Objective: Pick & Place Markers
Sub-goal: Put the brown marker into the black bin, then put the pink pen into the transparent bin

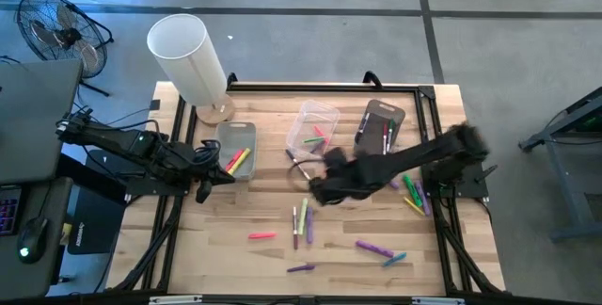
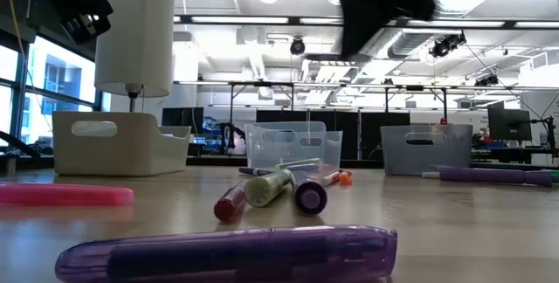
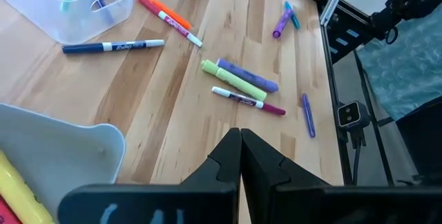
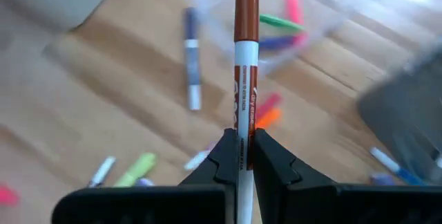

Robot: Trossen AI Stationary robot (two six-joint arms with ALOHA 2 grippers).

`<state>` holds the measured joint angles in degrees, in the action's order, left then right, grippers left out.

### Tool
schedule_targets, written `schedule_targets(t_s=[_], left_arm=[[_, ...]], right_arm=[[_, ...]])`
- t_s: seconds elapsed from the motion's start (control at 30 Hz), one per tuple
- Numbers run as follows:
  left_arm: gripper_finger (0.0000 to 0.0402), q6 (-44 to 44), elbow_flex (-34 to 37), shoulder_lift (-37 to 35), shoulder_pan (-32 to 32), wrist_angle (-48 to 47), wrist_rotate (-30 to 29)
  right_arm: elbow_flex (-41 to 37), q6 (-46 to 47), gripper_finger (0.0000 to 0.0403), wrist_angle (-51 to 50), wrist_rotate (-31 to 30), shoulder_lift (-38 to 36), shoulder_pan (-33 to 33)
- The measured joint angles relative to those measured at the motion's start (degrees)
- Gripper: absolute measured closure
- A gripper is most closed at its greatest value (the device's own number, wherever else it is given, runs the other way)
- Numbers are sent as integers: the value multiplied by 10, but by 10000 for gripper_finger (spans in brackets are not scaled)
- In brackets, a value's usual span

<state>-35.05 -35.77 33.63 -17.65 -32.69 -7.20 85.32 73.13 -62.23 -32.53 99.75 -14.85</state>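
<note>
One brown marker is pinched in the right end effector above the surface. It looks light, stiff and slippery, best held mid-body. Left end effector is pressed together beside a bin.

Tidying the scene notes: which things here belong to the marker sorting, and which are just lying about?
Job:
- loose markers on the table
- brown-capped marker clamped in the right gripper
- markers in the left bin
- left gripper, shut and empty, beside that bin

Lying about:
- white lamp
- floor fan
- keyboard and mouse
</note>
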Motion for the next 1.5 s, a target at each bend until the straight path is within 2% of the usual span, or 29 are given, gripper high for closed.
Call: schedule_targets(t_s=[0.13, 0.27, 0.37, 0.5, 0.63, 0.77, 1.13, 1.5], left_arm=[[401, -12, 0, 2, 0, 8, -21], [401, -14, 0, 32, 0, 52, -54], [401, -14, -1, 68, 0, 93, -61], [401, -27, -1, 122, 0, 140, -85], [401, -47, -15, 171, 0, 161, -99], [401, -71, -43, 215, 0, 162, -119], [401, -77, -111, 285, 0, 162, -166], [401, -95, -155, 350, 0, 162, -180]], right_arm=[[-166, 57, 391, 73, -7, -144, 42], [-290, 43, 391, 135, 24, -253, 122], [-353, -9, 396, 181, 60, -304, 193], [-407, -80, 397, 208, 112, -329, 280], [-436, -149, 398, 226, 163, -335, 348], [-444, -206, 399, 224, 178, -335, 382], [-442, -334, 402, 227, 175, -393, 386], [-441, -376, 402, 226, 220, -474, 367]])
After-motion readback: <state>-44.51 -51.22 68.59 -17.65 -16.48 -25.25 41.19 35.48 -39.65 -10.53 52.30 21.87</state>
